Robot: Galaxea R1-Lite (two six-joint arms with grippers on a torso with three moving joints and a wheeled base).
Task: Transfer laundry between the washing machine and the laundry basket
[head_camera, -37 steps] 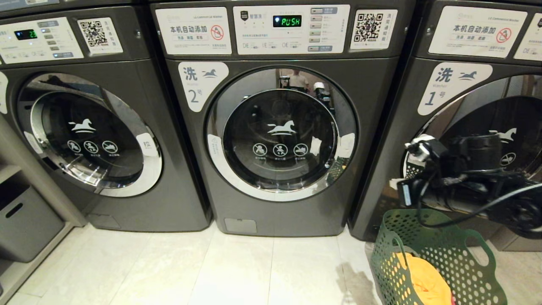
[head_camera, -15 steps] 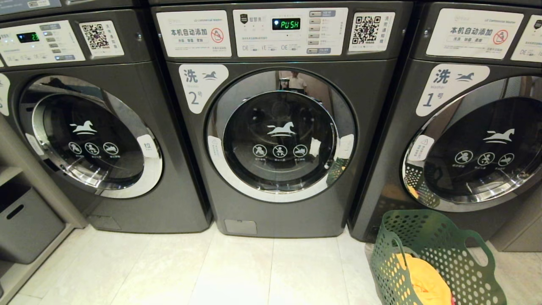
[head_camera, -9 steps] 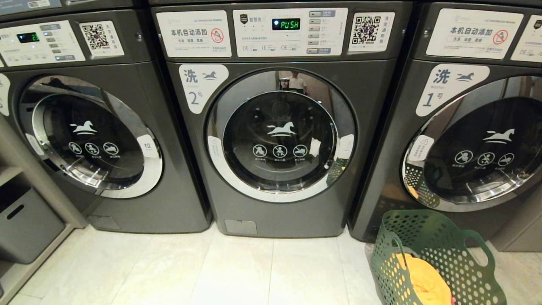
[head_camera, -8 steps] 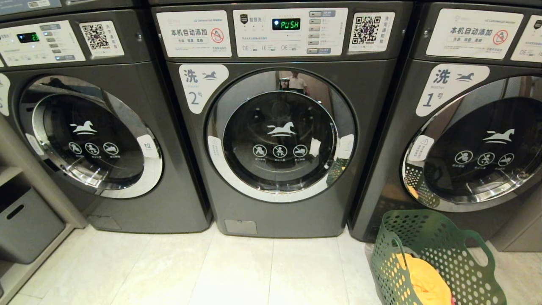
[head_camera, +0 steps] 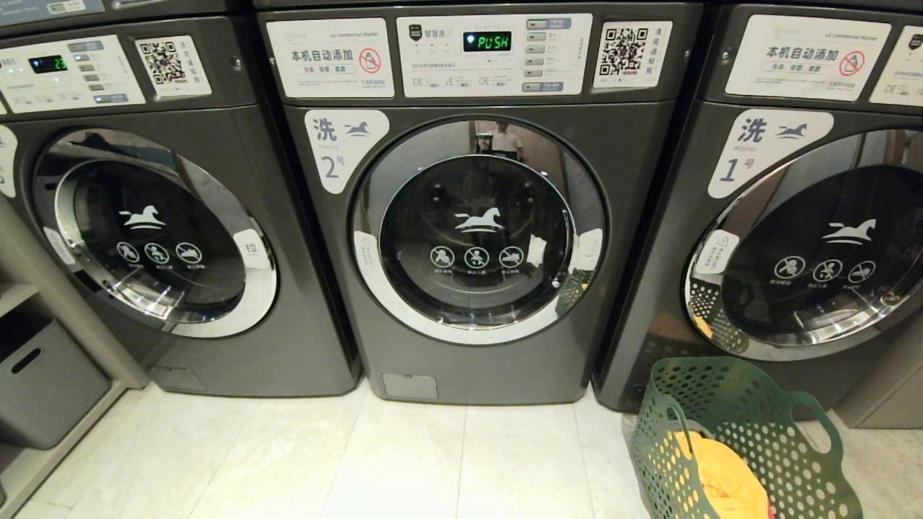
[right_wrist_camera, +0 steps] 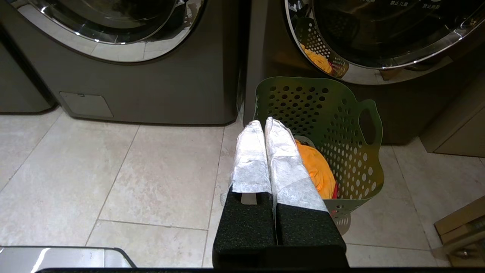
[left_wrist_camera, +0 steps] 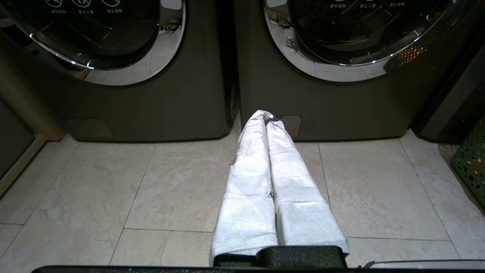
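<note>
Washer: the dark grey front-loading washing machine (head_camera: 476, 216) with the chrome-rimmed round glass door and a white label bearing a blue "2" stands straight ahead of me, door shut, green "PUSH" on its display (head_camera: 487, 41).
Neighbours: a like washer labelled "1" (head_camera: 807, 216) to its right, an unnumbered one (head_camera: 151, 216) to its left.
Basket: the green plastic laundry basket (head_camera: 750, 418) with round holes and loop handles sits on the pale tiled floor (head_camera: 404, 461), just before washer "1".
Laundry: an orange-yellow cloth (head_camera: 721, 476) lies in the basket, a sliver of red beside it in the right wrist view; an olive-grey piece shows behind it.
Left claw (left_wrist_camera: 267, 117): clenched, white-wrapped fingers pressed together, empty, held low over the floor, pointing at the seam between two washers.
Right claw (right_wrist_camera: 263, 123): clenched, empty, pointing toward the basket's near rim.
Step in hand: none under way, I judge; nothing gripped, door closed.
Next move: likely opening door "2", which calls for raising a claw to the door's edge.
</note>
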